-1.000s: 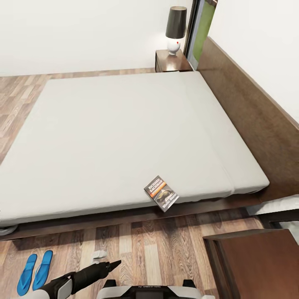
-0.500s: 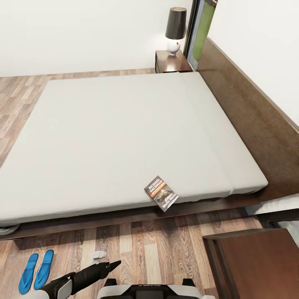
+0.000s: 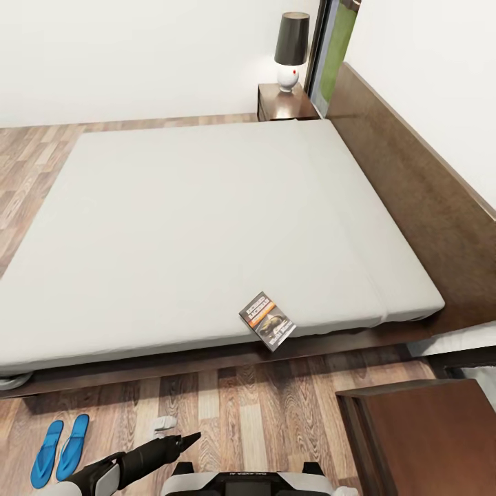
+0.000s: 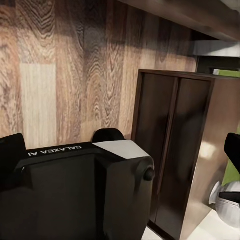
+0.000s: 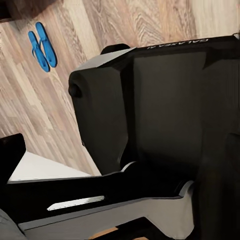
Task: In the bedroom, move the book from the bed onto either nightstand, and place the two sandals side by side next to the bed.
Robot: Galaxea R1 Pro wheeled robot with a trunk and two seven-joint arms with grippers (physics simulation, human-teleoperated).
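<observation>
Book flat at the near edge of the bed, cover up; sandals side by side on the floor beside it; nightstand (lamp on top) far off; left tool low, spread unclear; right tool likewise untellable.

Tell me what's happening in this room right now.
A wheeled two-armed robot faces the side of the bed and holds nothing. The book lies on the mattress at its near edge, untouched. The two blue sandals lie side by side on the floor next to the bed. One nightstand stands close at the robot's right; another, with a lamp, stands at the far corner. The left arm hangs low.
</observation>
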